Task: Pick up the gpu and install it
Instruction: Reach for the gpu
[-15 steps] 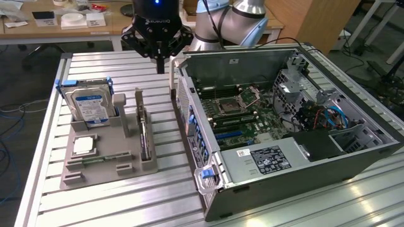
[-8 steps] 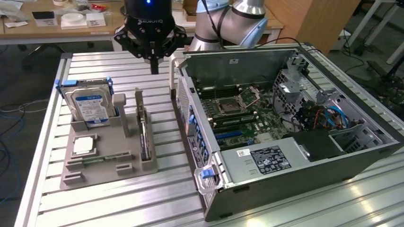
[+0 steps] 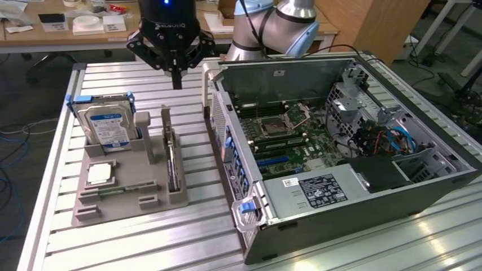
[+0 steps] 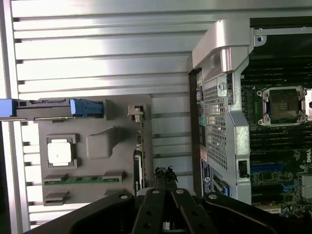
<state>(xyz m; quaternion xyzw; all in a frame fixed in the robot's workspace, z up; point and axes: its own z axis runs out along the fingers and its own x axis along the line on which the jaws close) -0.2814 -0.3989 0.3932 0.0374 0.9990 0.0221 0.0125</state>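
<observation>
The gpu [image 3: 173,164] stands on edge in the right-hand slot of a grey holder tray [image 3: 121,213], its thin dark edge up and its metal bracket end toward the back. In the wrist view the gpu [image 4: 139,163] is a narrow strip along the tray [image 4: 122,122] edge. My gripper [image 3: 177,83] hangs high above the table by the tray's right edge, between the tray and the open computer case [image 3: 339,217]. Its fingers are shut together with nothing in them, and the gripper [image 4: 165,171] tips hang well above the level of the card.
On the tray also stand a blue-labelled hard drive [image 3: 105,127], a processor chip [image 3: 100,173] and a green memory stick [image 3: 121,189]. The case lies open with its motherboard [image 3: 290,138] and blue slots [image 3: 271,161] showing. A cluttered desk stands behind the slatted aluminium table [image 3: 150,248].
</observation>
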